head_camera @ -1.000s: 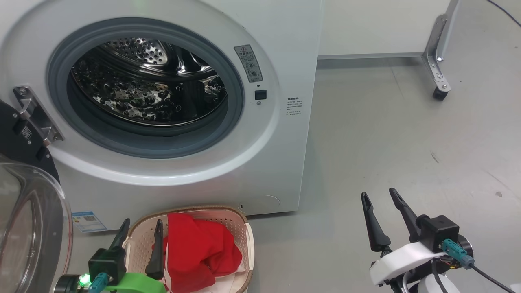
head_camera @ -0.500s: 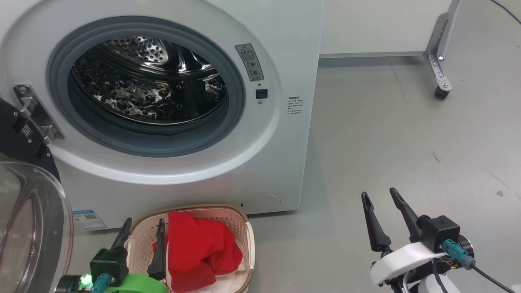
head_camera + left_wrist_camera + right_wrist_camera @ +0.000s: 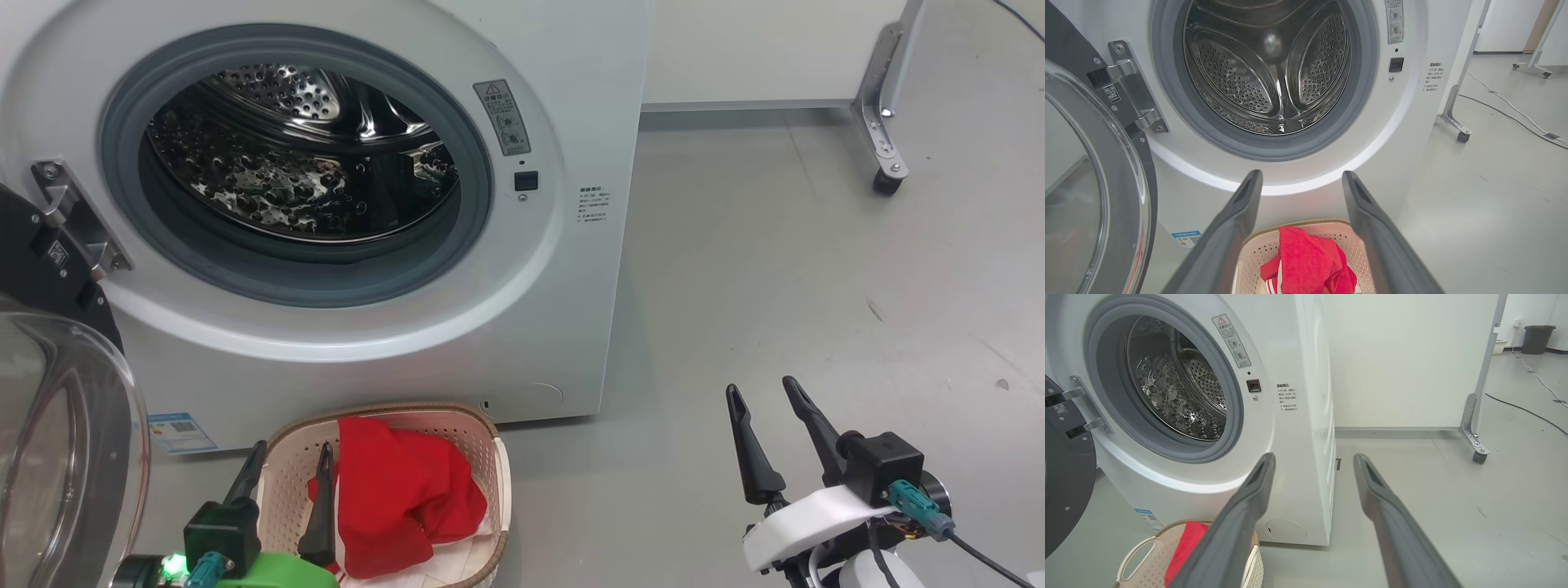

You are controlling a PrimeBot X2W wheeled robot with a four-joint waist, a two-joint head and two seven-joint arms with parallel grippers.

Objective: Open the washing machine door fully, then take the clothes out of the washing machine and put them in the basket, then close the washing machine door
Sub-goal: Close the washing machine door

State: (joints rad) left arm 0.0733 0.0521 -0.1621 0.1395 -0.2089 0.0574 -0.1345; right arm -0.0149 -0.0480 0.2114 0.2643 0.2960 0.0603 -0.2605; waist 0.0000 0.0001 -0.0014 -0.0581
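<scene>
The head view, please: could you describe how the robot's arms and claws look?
The left claw has two long, dark, tapering fingers on a black block, with a green wrist shell, a green light and a teal plug. The right claw matches, but has a white wrist shell, and a black cable leaves its plug.

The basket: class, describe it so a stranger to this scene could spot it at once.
Find the big white washing machine. On the floor before it, below its opening, stands the basket. It alone is cream, perforated, brown-rimmed, holding red clothes.
</scene>
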